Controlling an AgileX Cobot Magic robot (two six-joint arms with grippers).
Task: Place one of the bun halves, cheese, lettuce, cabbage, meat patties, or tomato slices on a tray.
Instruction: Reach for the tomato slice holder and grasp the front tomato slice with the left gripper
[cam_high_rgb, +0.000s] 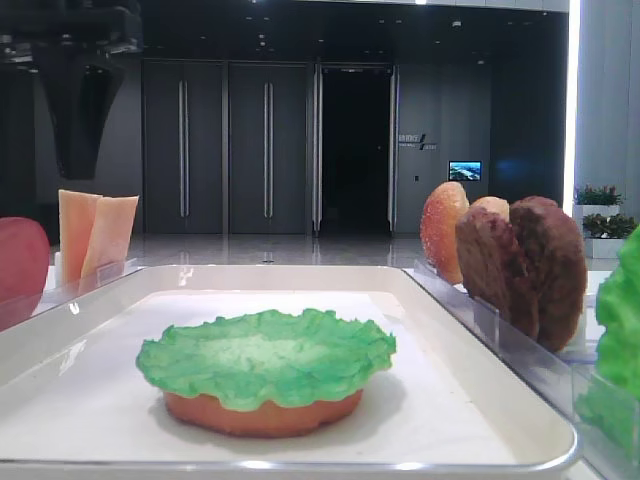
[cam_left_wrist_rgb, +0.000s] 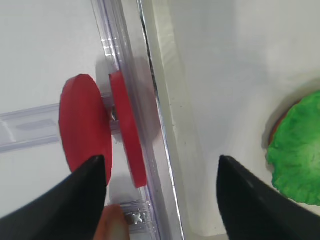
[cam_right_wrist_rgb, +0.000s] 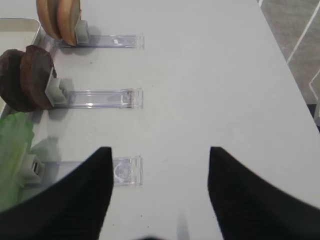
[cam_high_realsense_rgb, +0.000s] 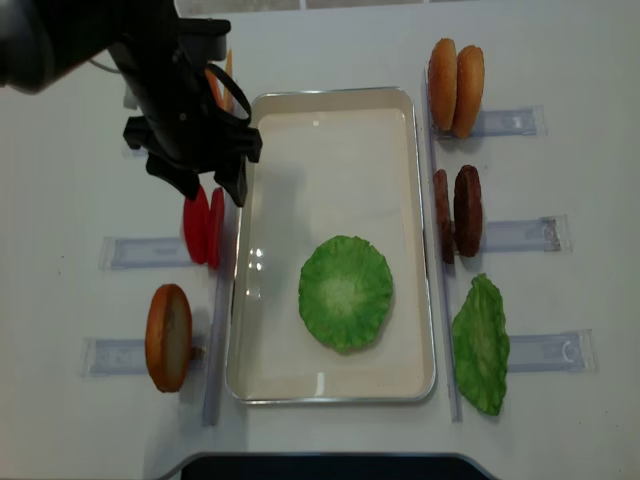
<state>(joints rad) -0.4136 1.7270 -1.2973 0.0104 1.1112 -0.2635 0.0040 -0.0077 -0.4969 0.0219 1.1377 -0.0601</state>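
Left end effector (cam_high_realsense_rgb: 210, 178) hung over the two tomato slices (cam_high_realsense_rgb: 205, 226) with its jaws spread wide and nothing between them, one finger on the outer side of the pair and the other over the tray's rim, which suggested it was lined up to take a slice. Those slices stood on edge in a clear rack (cam_left_wrist_rgb: 30, 131) on the worktop (cam_right_wrist_rgb: 210, 75), just beside the left rim of the tray (cam_high_realsense_rgb: 330, 130); upright storage left their faces free to be pinched. They were flat, smooth, matte red discs. On the tray lay a ruffled green lettuce leaf (cam_high_realsense_rgb: 346, 292) covering a bun half (cam_high_rgb: 262, 414), so a stack was probably under way. Right end effector (cam_right_wrist_rgb: 160, 190) hovered with jaws apart and empty over bare worktop, clear of the meat patties (cam_right_wrist_rgb: 27, 77).
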